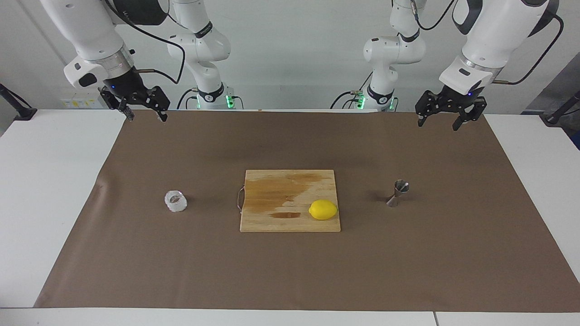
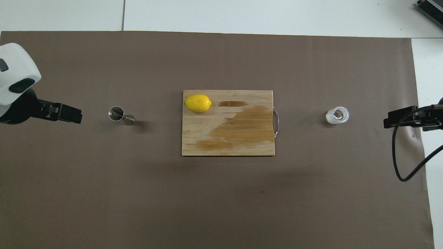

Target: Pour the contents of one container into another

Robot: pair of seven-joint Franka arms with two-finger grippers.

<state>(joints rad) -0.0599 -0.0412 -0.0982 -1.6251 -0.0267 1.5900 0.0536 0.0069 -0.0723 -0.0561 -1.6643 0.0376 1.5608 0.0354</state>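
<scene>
Two vessels concern us. Item one: the glass cup [image 1: 176, 201], clear and ribbed, stands upright on the brown sheet [image 1: 290, 271] beside the cutting board [image 1: 290, 190], off the board's handle edge toward the right arm's end of the bench [image 1: 45, 190]. Its mouth points up and its axis is vertical; being squat, it has no marked long axis.

Item two: the jigger [image 1: 398, 193], steel and hourglass-shaped, stands well apart from the board's other edge, long axis vertical, open cone upward.

Item three: a lemon [image 1: 323, 209] rests on the board's corner nearest the jigger.

The right claw [image 1: 144, 108] and the left claw [image 1: 451, 115] hang above the sheet's right and left ends, each with fingers spread and holding nothing.

Risks, as we judge them: the ribbed glass may slip in a grip; the narrow-waisted jigger may topple if nudged; its small mouth invites spillage.
</scene>
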